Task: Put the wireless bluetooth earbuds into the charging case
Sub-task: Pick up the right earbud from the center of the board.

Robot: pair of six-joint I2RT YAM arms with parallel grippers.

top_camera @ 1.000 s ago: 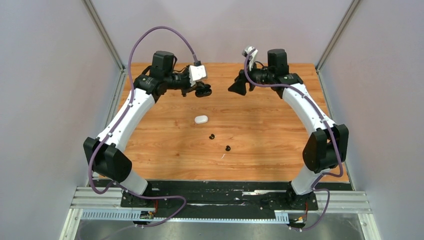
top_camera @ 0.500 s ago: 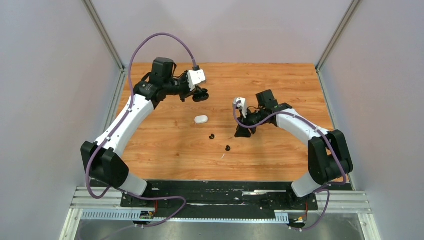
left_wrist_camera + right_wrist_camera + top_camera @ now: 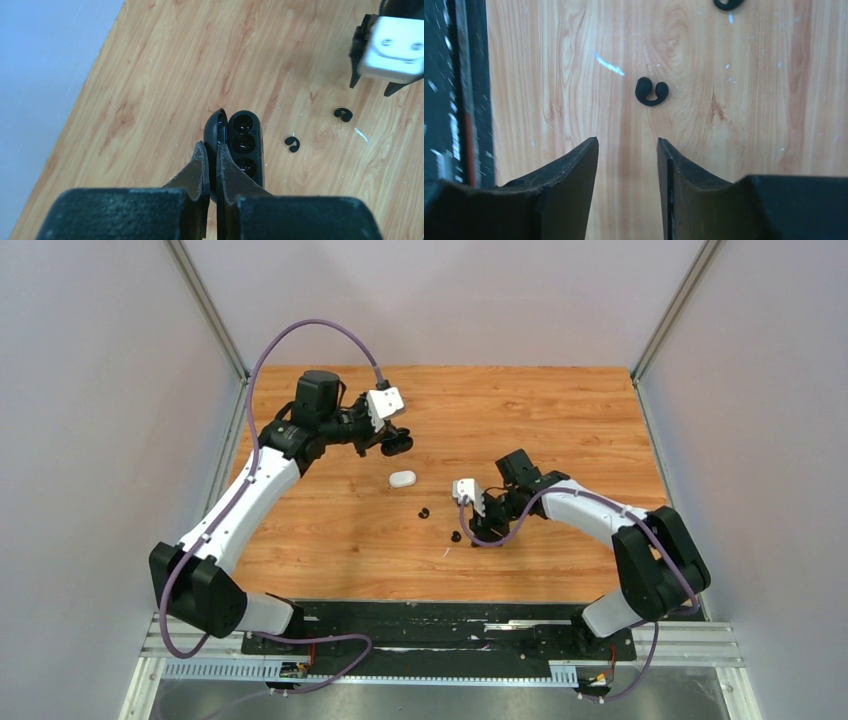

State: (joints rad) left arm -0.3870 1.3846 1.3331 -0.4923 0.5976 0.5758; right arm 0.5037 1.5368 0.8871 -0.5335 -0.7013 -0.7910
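My left gripper is shut on the lid of an open black charging case and holds it above the table at the back left; its sockets look empty. In the left wrist view the fingers pinch the lid. Two black earbuds lie on the wood, one mid-table and one nearer. My right gripper is open and low, just right of the nearer bud; that bud lies ahead of the open fingertips. The white earbuds are not in view.
A closed white oval case lies on the wooden table between the arms. Grey walls enclose the table at left, right and back. The black base rail runs along the near edge.
My right arm swung from the back of the table down and forward to the nearer black earbud. My left arm drifted slightly left and nearer, still holding the black case.
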